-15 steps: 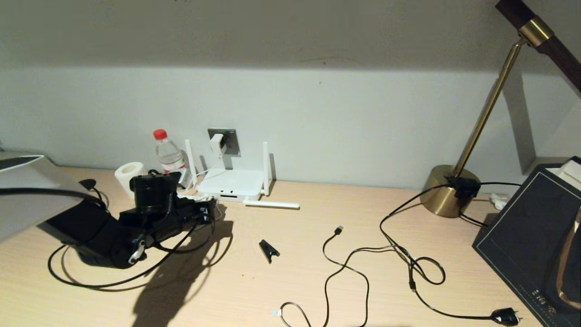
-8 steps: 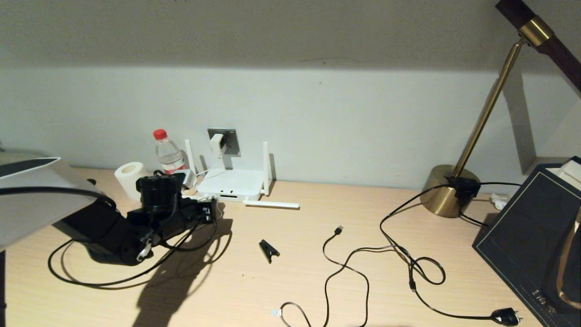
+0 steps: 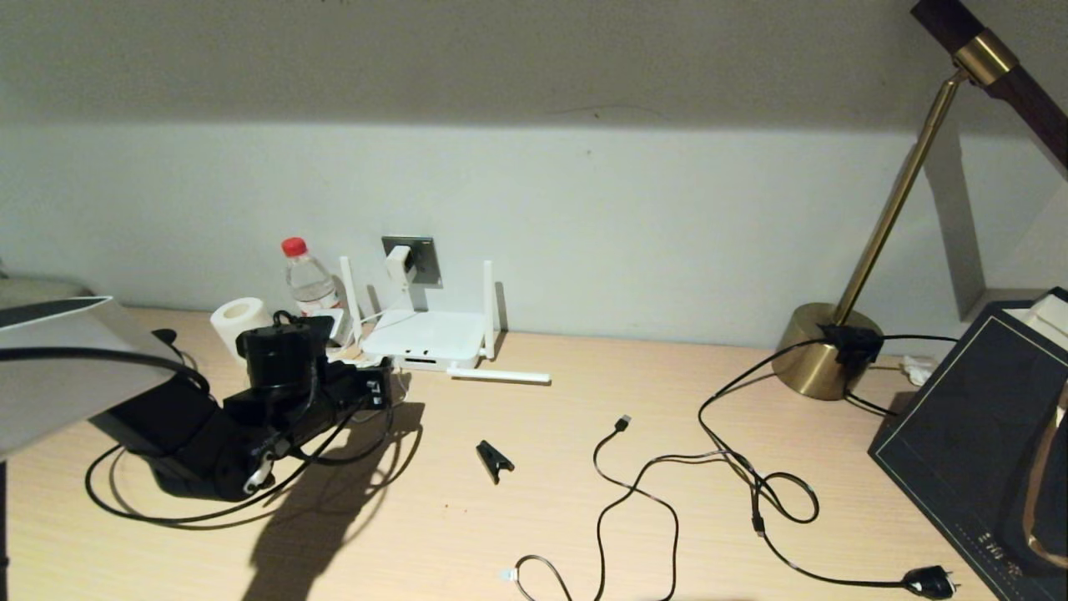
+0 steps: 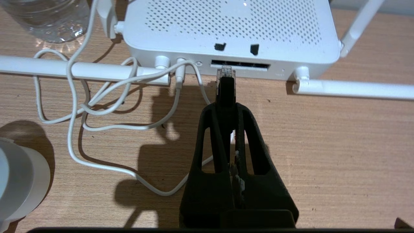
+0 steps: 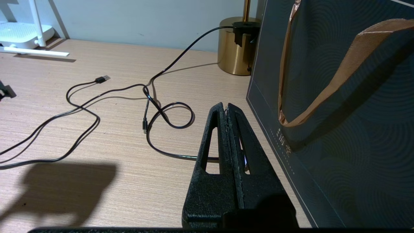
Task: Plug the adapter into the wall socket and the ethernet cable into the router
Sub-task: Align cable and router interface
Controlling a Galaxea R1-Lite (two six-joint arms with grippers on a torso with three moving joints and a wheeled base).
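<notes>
The white router (image 4: pixel 226 29) lies against the wall with its port row facing my left gripper (image 4: pixel 227 108). That gripper is shut on the black ethernet cable (image 4: pixel 225 92) just behind its clear plug (image 4: pixel 226 72). The plug tip sits at the left end of the port slot; whether it has entered, I cannot tell. The rest of the cable loops on the desk (image 3: pixel 167 522). The white adapter (image 3: pixel 399 261) sits in the grey wall socket (image 3: pixel 421 257), and its thin white cord (image 4: pixel 81 106) curls beside the router. My right gripper (image 5: pixel 226 106) is shut on nothing, low over the desk beside a dark bag.
A water bottle (image 3: pixel 310 284) and a paper roll (image 3: pixel 238 321) stand left of the router. Two antennas lie flat on the desk. A black clip (image 3: pixel 494 459), a thin USB cable (image 3: pixel 634 492), the lamp cord (image 3: pixel 926 580), a brass lamp base (image 3: pixel 826 351) and a dark bag (image 3: pixel 984 434) lie to the right.
My left arm edged toward the router, then drew back a little to the left, still holding the cable's plug end. Nothing else has moved.
</notes>
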